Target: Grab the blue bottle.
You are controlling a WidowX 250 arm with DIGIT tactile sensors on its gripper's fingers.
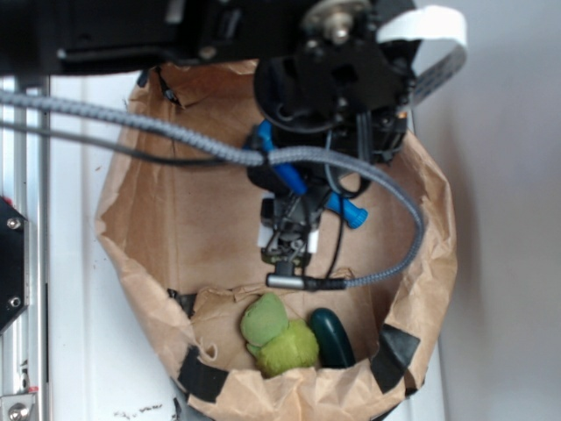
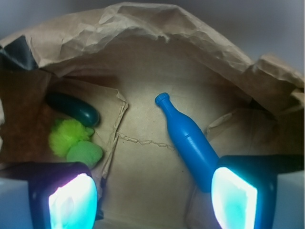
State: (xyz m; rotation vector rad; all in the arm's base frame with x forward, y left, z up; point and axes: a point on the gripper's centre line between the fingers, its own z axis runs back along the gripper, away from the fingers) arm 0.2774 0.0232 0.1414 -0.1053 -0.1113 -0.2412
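The blue bottle [image 2: 188, 140] lies on its side on the floor of a brown paper bag [image 2: 143, 24], neck pointing to the upper left in the wrist view. My gripper [image 2: 153, 200] is open above the bag floor, with the bottle's lower part showing between the lit pads [image 2: 74, 200]. The bottle's base runs partly behind the right finger [image 2: 233, 195], partly in view in the gap. In the exterior view the arm hangs over the bag and hides most of the bottle [image 1: 352, 212]; the gripper [image 1: 289, 241] points down into it.
A light green plush toy [image 2: 76, 143] and a dark green rounded object [image 2: 76, 109] sit together at the bag's left side in the wrist view, also seen as plush [image 1: 279, 338] and dark object [image 1: 331, 338]. The bag's crumpled walls [image 1: 131, 254] ring the space. A grey cable [image 1: 175, 136] crosses above.
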